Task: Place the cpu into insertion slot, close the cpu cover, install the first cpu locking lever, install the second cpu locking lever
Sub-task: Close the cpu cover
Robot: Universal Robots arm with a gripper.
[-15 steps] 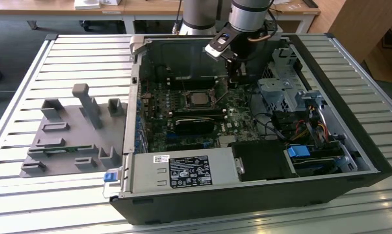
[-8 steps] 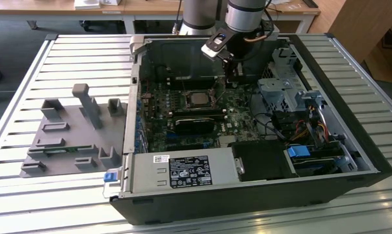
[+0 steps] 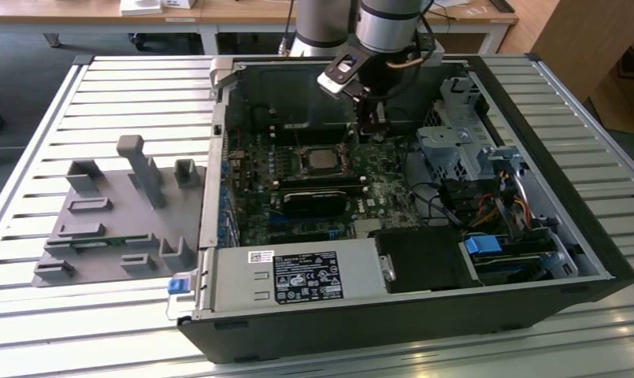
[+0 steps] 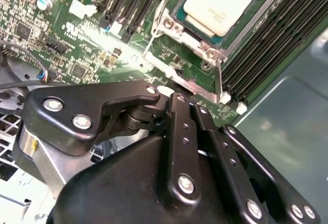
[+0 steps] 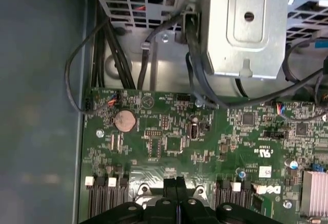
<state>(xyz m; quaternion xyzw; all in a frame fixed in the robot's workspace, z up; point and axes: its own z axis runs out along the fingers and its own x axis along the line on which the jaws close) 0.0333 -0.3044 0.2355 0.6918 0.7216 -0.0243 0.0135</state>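
In the exterior view my claw hangs inside the computer case, just beside the socket. In the second wrist view the chip sits in that socket, the cover down around it. In the first wrist view my claw's fingers are pressed together.

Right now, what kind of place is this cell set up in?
Probably a robotics lab or assembly test bench: an open PC case sits on a slatted metal table, a grey fixture plate beside it, wooden desks behind.
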